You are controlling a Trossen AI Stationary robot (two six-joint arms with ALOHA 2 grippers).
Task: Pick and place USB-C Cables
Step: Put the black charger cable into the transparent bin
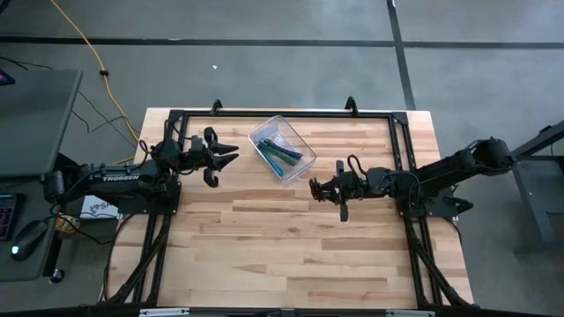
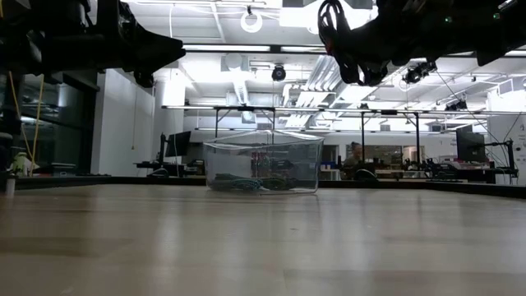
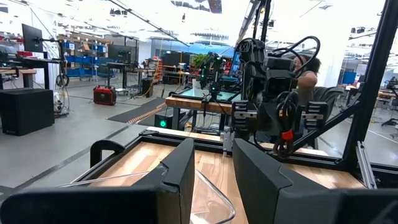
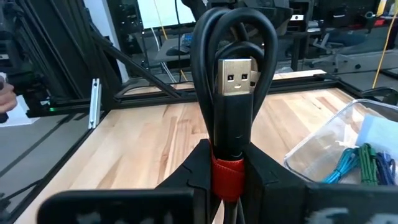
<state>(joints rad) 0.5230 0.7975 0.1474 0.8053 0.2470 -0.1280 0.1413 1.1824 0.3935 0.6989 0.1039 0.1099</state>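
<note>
I see my right gripper (image 4: 227, 177) clamped on the black red-banded bundled cable (image 4: 231, 93), long axis along the fingers, plug pointing outward; left gripper (image 1: 225, 158) half open, empty.

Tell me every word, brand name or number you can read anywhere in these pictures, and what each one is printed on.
"THOSSEN", or close to it: white letters along the left arm, seen from above; the spelling is unsure.
White sheet with a dark mark under that arm: too blurred to read.
Black cable with red band in the right tool: its plug shows no lettering.
Nothing else is legible.
</note>
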